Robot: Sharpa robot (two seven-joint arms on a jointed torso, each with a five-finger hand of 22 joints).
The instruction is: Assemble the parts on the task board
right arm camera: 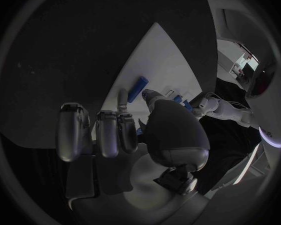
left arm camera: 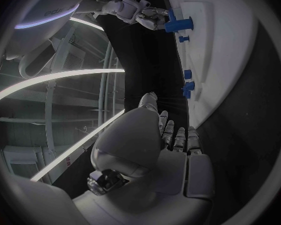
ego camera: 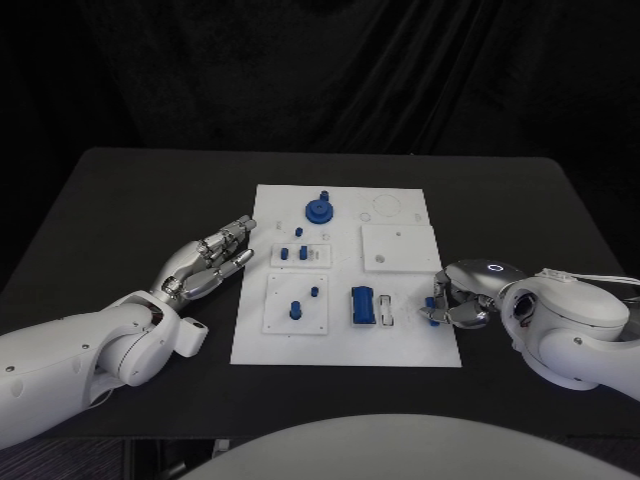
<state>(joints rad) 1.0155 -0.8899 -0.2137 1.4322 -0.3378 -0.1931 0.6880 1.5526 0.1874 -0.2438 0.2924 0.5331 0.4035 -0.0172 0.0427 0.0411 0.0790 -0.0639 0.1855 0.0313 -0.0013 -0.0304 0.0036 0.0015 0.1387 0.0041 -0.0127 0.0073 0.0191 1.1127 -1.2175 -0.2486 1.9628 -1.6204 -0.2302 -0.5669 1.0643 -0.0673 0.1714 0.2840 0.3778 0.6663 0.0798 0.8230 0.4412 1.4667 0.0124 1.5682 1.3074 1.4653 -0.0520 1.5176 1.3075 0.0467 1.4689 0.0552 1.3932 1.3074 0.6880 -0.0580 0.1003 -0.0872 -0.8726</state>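
Plastic pieces in glossy blue are sitting across the white task board (ego camera: 407, 345), a flat matte rectangle lying in the middle of the black table (ego camera: 104, 200). A round blue knob (ego camera: 322, 211) is standing near the board's far edge, small blue pegs (ego camera: 300, 252) are poking up from a raised white block, and a blue rectangular block (ego camera: 363, 306) is resting in a recess near the front. The left hand (ego camera: 208, 262), smooth silver metal, is hovering just beside the board's left edge, holding nothing, fingers stretched out and slightly apart. The right hand (ego camera: 459, 298) is hovering at the board's right edge with its fingers curled in; whether it is pinching a small blue piece I cannot tell. Dark wrinkled cloth (ego camera: 320, 70) is hanging behind the table.
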